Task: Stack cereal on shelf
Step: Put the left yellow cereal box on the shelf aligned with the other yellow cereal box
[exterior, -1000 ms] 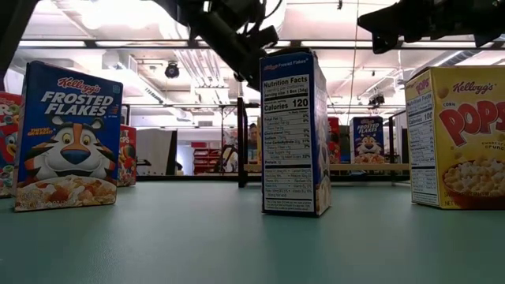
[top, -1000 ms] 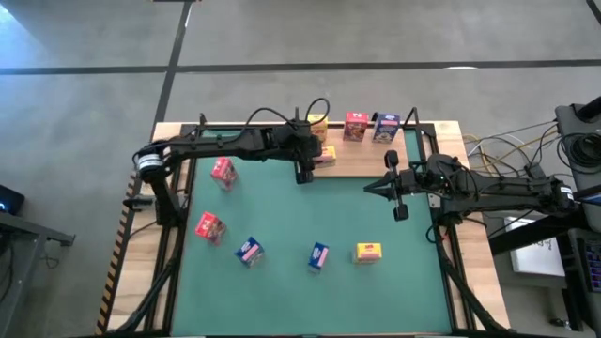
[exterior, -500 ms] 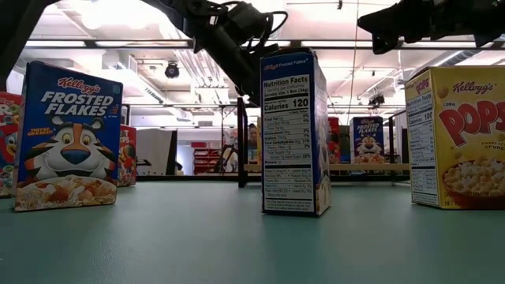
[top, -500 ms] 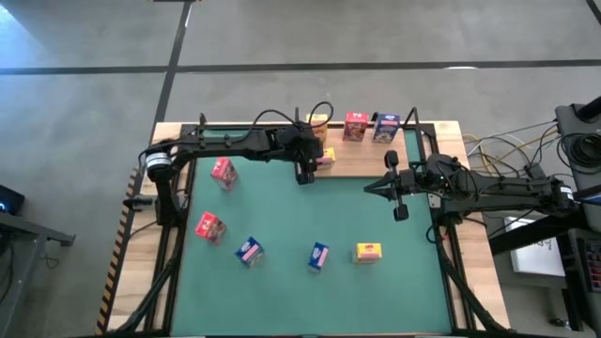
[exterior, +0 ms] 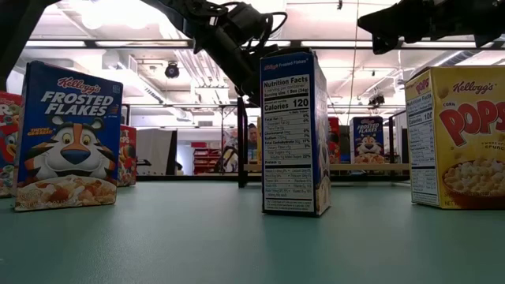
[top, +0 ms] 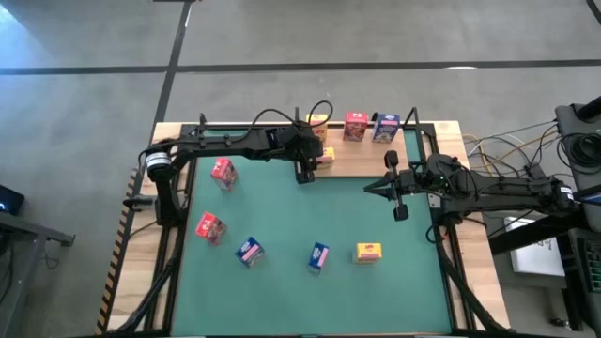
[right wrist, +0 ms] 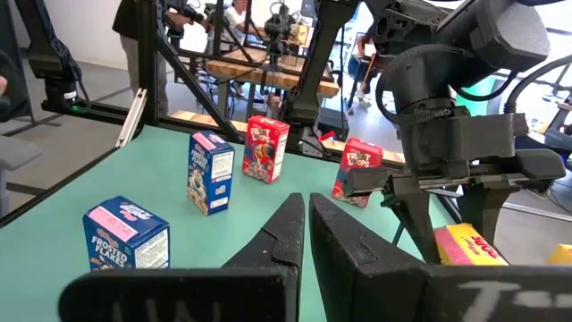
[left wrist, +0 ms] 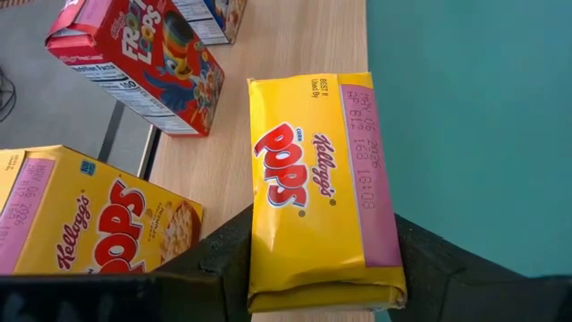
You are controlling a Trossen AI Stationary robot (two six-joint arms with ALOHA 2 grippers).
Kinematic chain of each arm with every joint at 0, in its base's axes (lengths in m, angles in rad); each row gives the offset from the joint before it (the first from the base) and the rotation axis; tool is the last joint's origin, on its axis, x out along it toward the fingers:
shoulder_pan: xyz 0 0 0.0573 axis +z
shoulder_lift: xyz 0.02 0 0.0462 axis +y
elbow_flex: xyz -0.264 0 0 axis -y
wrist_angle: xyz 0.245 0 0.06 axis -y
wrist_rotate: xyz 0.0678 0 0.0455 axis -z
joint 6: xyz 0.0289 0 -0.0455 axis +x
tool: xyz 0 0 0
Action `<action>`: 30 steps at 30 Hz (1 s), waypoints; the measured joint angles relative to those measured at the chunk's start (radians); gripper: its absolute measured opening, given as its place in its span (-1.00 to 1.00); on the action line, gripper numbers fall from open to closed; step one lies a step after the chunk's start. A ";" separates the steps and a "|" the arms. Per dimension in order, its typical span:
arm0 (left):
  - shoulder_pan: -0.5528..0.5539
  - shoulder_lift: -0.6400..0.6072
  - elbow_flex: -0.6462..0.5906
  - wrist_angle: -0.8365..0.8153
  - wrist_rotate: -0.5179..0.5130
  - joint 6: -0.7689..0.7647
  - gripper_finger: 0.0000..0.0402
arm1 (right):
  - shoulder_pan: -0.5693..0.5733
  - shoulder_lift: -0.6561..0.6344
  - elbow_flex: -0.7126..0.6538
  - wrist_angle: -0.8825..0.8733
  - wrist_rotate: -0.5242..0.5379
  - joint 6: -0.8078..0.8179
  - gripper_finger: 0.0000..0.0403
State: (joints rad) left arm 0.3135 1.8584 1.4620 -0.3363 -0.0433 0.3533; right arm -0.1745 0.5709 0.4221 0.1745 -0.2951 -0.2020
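Cereal, yellow box [left wrist: 317,188]: stood upright at the shelf [top: 352,160] edge, clamped across its width by your left hand [left wrist: 313,268]. Judged light, thin-walled, crushable; you did best gripping the narrow sides gently. Right hand [right wrist: 306,234] was shut, empty, above the table [top: 282,225].

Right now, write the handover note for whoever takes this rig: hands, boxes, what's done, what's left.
Left hand: closed around a yellow box held upright at the shelf's front edge.
Right hand: shut, empty, hovering over the mat's right side.
Done: another yellow box, a red box and a blue box stand along the shelf's back.
Loose on the mat: red, red, blue, blue, yellow.
Left: release this box, then shelve those five.
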 joint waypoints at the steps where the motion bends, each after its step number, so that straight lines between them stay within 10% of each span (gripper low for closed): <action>1: 0.001 0.000 0.000 0.000 0.000 0.000 -0.15 | 0.000 0.000 0.000 0.000 0.000 0.000 -0.94; 30: -0.021 -0.128 -0.001 -0.033 -0.045 -0.008 0.20 | -0.001 0.000 0.000 0.002 0.023 0.032 -0.94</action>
State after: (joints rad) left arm 0.2922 1.7302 1.4612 -0.3696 -0.0879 0.3452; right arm -0.1753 0.5709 0.4221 0.1762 -0.2721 -0.1703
